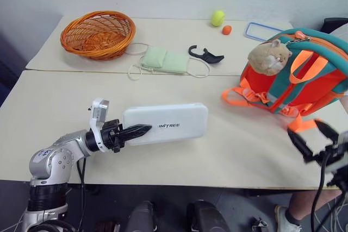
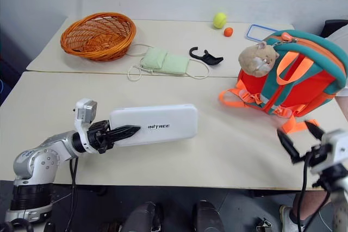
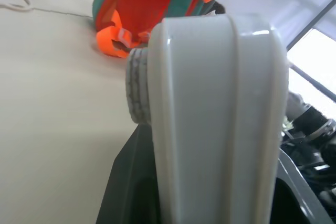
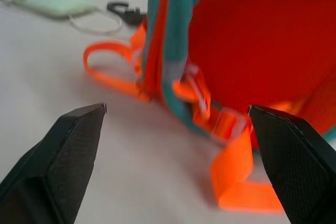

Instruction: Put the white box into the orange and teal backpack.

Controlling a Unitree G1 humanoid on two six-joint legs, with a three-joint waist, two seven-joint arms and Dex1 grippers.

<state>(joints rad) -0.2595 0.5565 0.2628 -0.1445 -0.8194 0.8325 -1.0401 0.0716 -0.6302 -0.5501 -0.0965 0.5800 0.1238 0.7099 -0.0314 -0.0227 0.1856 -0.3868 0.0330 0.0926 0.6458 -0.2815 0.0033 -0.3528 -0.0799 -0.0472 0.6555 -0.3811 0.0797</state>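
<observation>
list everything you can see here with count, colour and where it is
white box: 1, white with dark lettering, held up above the near table, one end in the left gripper
orange and teal backpack: 1, upright at the table's right
plush hamster: 1, tan, on the backpack's top
wicker basket: 1, orange, far left
pouch: 1, pale green with white strings, centre back
hook: 1, black, beside the pouch
balls: 2, yellow-green and smaller orange, far edge
frame: 1, blue-edged, far right
table: pale beige
left gripper: black, shut on the box's end
right gripper: black, open, near the backpack's straps
</observation>
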